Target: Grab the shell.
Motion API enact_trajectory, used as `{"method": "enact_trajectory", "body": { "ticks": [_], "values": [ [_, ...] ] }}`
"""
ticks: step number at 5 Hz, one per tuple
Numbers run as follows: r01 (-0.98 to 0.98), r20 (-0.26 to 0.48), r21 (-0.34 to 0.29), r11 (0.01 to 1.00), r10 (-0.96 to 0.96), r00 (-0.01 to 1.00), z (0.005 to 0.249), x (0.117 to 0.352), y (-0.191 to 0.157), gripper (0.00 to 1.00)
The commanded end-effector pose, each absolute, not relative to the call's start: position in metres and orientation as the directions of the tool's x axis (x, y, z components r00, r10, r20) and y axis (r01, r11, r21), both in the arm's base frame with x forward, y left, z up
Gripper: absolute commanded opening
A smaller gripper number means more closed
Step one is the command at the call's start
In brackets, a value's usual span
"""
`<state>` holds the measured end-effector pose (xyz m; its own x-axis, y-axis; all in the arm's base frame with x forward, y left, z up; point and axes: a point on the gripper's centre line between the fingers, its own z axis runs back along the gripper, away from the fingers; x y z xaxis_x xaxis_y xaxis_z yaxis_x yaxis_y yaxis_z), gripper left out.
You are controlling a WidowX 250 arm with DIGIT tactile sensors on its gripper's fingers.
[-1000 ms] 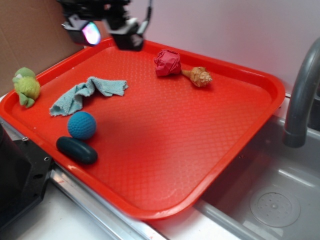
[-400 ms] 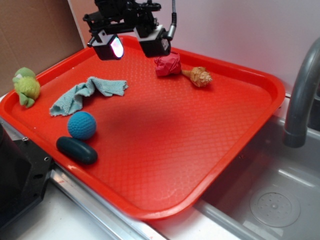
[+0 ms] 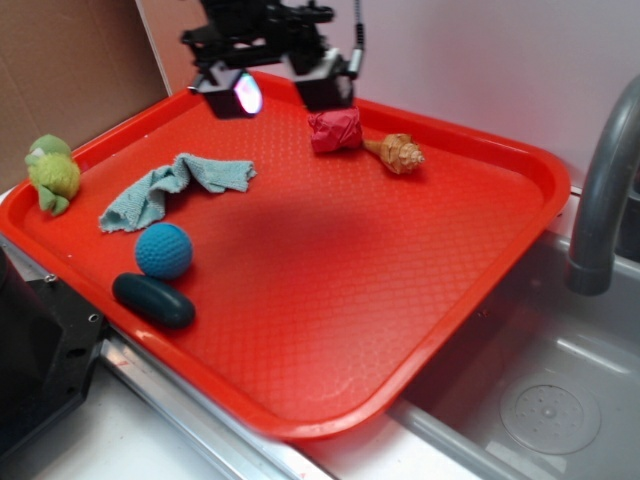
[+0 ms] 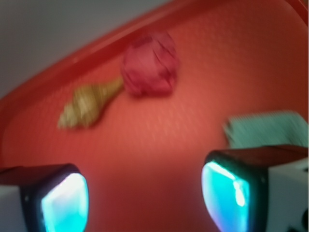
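The tan-orange shell (image 3: 401,153) lies on the red tray (image 3: 470,250) near its far edge, its thin stem pointing left toward a dark-red wrinkly wad (image 3: 336,130). In the wrist view the shell (image 4: 86,106) is blurred, upper left, with the wad (image 4: 148,65) to its right. My gripper (image 3: 285,90) hangs open and empty above the tray, just left of the wad and well left of the shell. Its two glowing pads (image 4: 65,203) stand wide apart in the wrist view, at the bottom, with bare tray between them.
A teal cloth (image 3: 175,187), a blue ball (image 3: 163,250) and a dark oval object (image 3: 153,300) lie at the tray's left. A green plush (image 3: 52,172) sits at the left rim. A sink (image 3: 550,400) and grey faucet (image 3: 600,190) are on the right.
My gripper has moved right along the tray's far side, from above the left corner to just beside the wad. It stays open. Nothing on the tray has moved.
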<state>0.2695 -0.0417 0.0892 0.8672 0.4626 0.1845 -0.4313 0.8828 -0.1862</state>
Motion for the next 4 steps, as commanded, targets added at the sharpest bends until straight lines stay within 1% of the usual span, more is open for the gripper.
{"method": "enact_trajectory", "body": {
  "ticks": [1,2,3,4],
  "values": [
    [-0.466,0.257,-0.188,0.864,0.501,0.826,0.086,0.319,-0.052,1.0],
    [-0.463,0.253,-0.174,0.869,0.494,0.832,0.075,0.334,-0.057,1.0],
    [-0.461,0.23,-0.166,0.872,0.488,0.842,0.065,0.343,-0.056,1.0],
    [-0.46,0.187,-0.154,0.875,0.483,0.856,0.051,0.35,-0.059,1.0]
  ]
}}
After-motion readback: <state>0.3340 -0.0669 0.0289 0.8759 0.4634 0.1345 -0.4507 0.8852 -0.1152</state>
